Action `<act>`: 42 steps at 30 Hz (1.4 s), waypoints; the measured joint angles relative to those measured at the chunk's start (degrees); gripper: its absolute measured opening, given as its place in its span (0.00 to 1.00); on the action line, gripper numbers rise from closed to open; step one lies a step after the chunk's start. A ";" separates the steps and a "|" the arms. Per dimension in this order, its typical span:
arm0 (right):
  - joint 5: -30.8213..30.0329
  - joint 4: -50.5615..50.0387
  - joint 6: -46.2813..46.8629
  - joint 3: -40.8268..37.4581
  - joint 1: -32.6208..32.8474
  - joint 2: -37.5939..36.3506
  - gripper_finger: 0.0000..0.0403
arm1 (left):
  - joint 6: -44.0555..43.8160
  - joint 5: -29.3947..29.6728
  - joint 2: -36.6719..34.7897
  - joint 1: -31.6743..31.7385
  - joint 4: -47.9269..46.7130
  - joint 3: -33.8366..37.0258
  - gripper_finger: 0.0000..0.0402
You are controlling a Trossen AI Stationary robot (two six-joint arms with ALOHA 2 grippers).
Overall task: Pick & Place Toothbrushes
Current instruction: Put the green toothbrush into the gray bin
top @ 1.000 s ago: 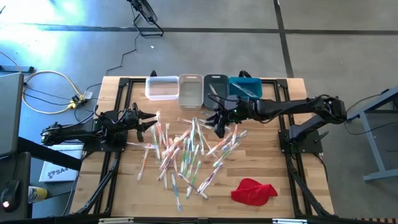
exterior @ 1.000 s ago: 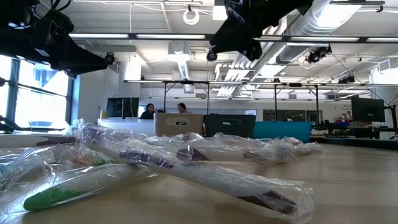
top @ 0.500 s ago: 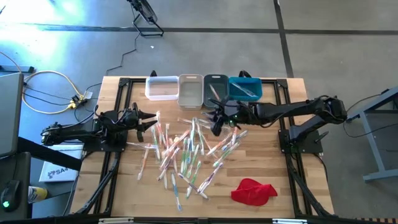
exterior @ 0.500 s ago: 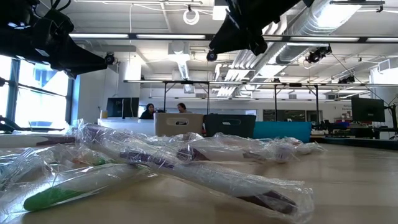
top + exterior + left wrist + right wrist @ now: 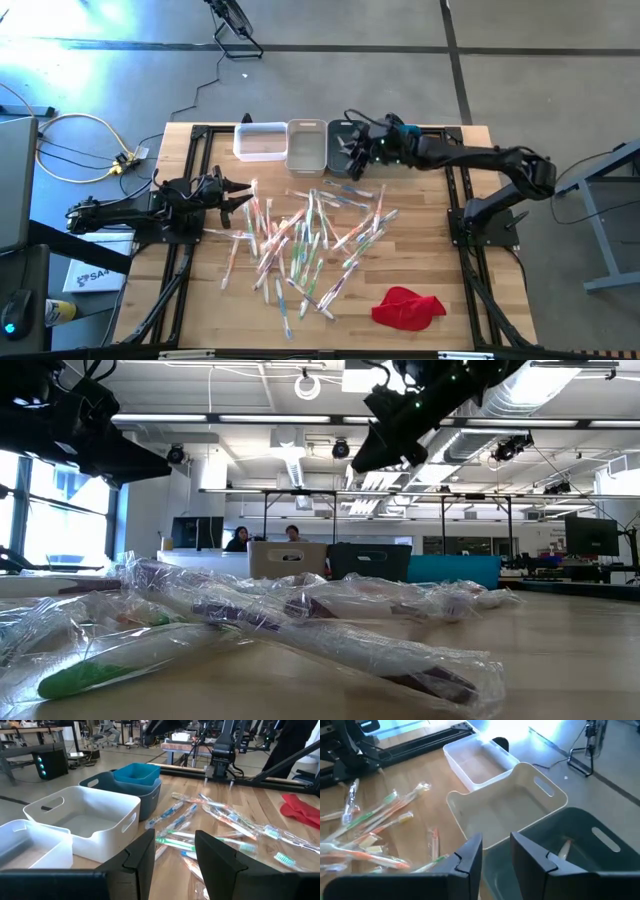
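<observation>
Several wrapped toothbrushes (image 5: 300,235) lie scattered across the middle of the wooden table, each flat on its side. My right gripper (image 5: 349,155) hangs over the grey bin (image 5: 585,837) in the far row. Its fingers (image 5: 470,855) stand a little apart, and nothing shows between them. One toothbrush (image 5: 563,849) lies inside that grey bin. My left gripper (image 5: 243,189) waits open at the table's left side, level and pointing at the pile (image 5: 220,820).
Four bins stand in a row along the far edge: white (image 5: 260,140), beige (image 5: 306,146), grey (image 5: 347,128) and blue (image 5: 398,145). A red cloth (image 5: 408,307) lies at the near right. The table's near right side is bare wood around the cloth.
My right gripper has swung from above the pile's right part toward the far edge, staying high, and now hangs over the grey bin; it turned as it went. The gap between its fingers stays the same. The pile and my left arm have kept still.
</observation>
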State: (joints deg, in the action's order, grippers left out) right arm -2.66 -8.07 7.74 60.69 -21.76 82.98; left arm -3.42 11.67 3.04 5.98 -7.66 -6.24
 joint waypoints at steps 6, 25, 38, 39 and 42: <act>4.66 -0.77 -4.59 0.00 -5.31 0.00 0.23 | 0.15 -0.03 -0.01 0.01 0.20 0.00 0.34; 4.75 0.01 -9.61 0.00 -10.59 0.02 0.23 | 0.15 -0.03 0.00 0.02 0.35 0.00 0.34; 5.21 -1.05 -10.59 0.00 -10.59 0.02 0.23 | -2.00 -0.16 -0.02 0.00 4.28 0.00 0.34; 5.77 -1.19 -10.57 0.00 -10.59 0.02 0.23 | -2.01 -0.16 -0.02 0.00 4.28 0.00 0.34; 6.21 -1.76 -10.41 0.00 -10.59 0.02 0.23 | -2.01 -0.14 -0.02 0.01 4.17 0.00 0.34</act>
State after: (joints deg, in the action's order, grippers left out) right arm 3.55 -9.83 -2.67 60.69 -32.36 83.00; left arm -5.43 11.53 3.03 5.99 -3.49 -6.24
